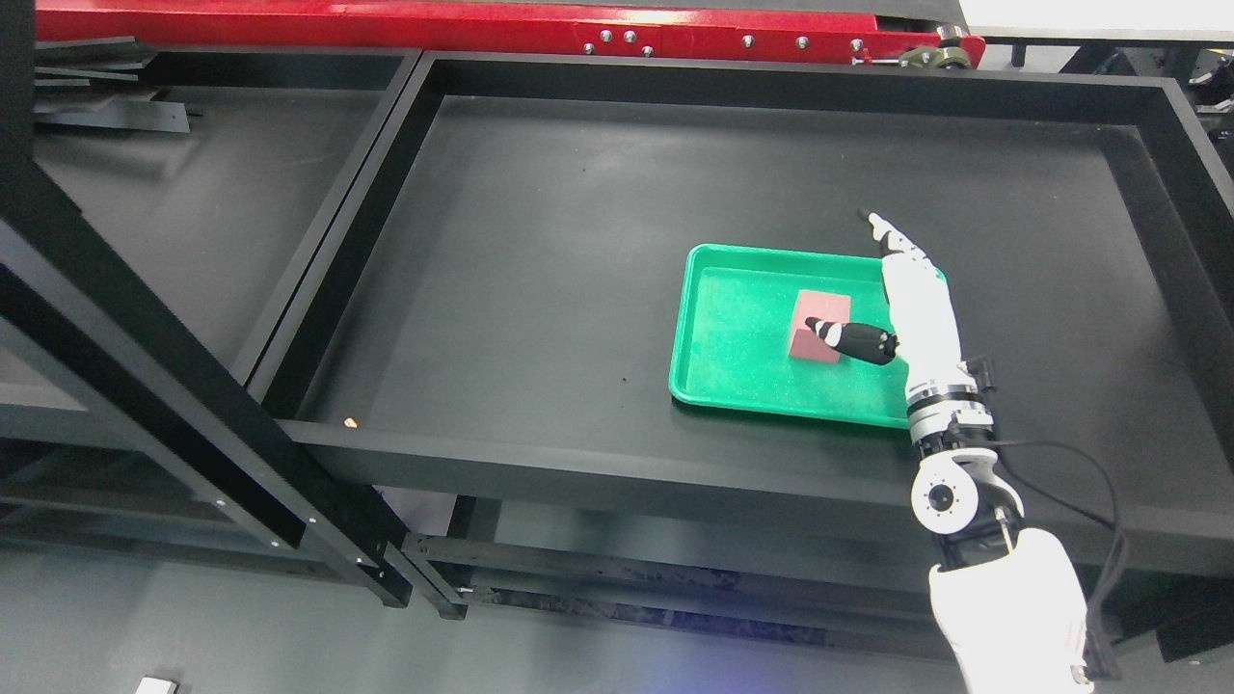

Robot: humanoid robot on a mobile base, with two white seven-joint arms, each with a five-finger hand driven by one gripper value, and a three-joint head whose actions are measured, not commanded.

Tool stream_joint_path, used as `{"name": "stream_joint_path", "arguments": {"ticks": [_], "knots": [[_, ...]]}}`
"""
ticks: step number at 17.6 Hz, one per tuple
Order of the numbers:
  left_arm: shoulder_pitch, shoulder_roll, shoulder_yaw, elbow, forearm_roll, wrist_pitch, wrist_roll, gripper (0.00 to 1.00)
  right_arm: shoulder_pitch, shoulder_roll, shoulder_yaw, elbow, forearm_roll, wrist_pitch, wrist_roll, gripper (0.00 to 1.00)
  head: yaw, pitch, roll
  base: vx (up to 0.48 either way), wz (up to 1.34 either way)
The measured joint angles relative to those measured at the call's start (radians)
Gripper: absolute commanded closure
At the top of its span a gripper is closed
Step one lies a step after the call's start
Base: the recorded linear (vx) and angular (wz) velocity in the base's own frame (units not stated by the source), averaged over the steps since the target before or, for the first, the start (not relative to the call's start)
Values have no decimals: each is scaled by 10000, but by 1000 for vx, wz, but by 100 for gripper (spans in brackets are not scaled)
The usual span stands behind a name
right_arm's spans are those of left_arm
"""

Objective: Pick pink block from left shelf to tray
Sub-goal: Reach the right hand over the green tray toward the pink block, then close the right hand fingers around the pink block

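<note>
A pink block (818, 318) lies in the green tray (733, 337) on the black table. My right hand (901, 289) is above the tray's right side, its arm coming up from the lower right. Its fingers are stretched out, pointing away, and the black thumb (853, 339) sticks out to the left over the block's right edge. The hand holds nothing. The left arm is out of sight.
The tray stands in a wide black table bin with raised walls (771, 82). A black shelf frame (145, 366) crosses the left side, with a second black surface (193, 212) behind it. A red rail (482, 29) runs along the top.
</note>
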Motion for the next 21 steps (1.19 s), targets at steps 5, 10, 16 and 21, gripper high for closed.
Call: {"name": "stream_joint_path", "arguments": {"ticks": [5,10,16,21], "knots": [[0,0,0,0,0,0,0,0,-13,0,200,268,-19,135,748,2,0,-1,0,86,-31],[0,0,0,0,0,0,0,0,-22,0,440,547,-32,163,980,1,0,-1,0,92,-86],[0,0,0,0,0,0,0,0,-1,0,649,843,-37,574,1107,1,0,-2,0,85,-105],[0,0,0,0,0,0,0,0,39,0,795,1033,-39,749,1139,1,0,-2,0,42,-8]]}}
